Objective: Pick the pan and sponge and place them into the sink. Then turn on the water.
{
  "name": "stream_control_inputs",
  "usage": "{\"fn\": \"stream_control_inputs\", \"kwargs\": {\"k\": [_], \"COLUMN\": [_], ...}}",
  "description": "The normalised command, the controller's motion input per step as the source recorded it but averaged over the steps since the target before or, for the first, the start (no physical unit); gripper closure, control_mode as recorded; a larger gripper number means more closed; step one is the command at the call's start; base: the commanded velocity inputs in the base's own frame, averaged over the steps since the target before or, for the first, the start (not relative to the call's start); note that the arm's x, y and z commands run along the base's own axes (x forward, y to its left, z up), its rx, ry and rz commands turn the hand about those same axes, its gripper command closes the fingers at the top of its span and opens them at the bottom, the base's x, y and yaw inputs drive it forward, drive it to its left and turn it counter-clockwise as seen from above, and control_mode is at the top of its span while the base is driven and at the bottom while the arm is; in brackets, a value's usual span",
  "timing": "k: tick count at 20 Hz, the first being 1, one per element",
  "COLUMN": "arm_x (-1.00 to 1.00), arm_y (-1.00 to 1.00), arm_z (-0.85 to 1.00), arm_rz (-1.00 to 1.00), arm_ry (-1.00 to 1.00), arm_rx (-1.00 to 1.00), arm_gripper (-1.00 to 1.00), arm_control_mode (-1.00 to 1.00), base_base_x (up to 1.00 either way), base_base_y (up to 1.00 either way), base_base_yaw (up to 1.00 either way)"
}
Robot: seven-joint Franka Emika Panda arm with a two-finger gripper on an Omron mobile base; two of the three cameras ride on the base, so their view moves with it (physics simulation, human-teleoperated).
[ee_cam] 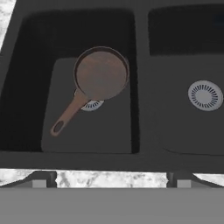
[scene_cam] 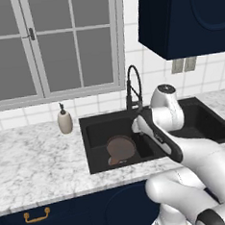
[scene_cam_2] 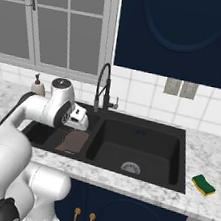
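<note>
Marble counter (scene_cam_2: 212, 154) held the sponge (scene_cam_2: 203, 184) — unplaced; the pan (ee_cam: 101, 73) lay in the sink's (ee_cam: 139, 52) left basin, no water ran, and the gripper's (ee_cam: 111, 180) fingers looked apart, probably empty.

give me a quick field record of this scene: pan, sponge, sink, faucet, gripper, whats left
pan: pan lies in the left basin of the sink, partly over that basin's drain, handle toward the front edge
sponge: sponge on the counter right of the sink, not in a basin
right basin: holds only its drain
faucet: faucet behind the divider, no stream visible
soap dispenser: soap dispenser on the counter left of the sink
gripper: gripper above the sink's front edge, fingertips wide apart, holding nothing
left to do: sponge, then water
</note>
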Motion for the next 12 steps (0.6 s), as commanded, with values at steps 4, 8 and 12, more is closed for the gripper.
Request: {"fn": "stream_control_inputs", "kwargs": {"k": [4, 8, 12], "arm_x": [0.00, 0.07, 0.21], "arm_y": [-0.88, -1.00, -1.00], "arm_z": [0.02, 0.00, 0.00], "arm_rz": [0.00, 0.00, 0.00], "arm_ry": [0.09, 0.13, 0.16], "arm_rx": [-0.06, -0.10, -0.11], "arm_gripper": [-1.00, -1.00, -1.00], "arm_control_mode": [-1.00, -1.00, -1.00], "base_base_x": [0.00, 0.00, 0.00], "base_base_y": [0.00, 0.00, 0.00], "base_base_yaw": [0.00, 0.00, 0.00]}}
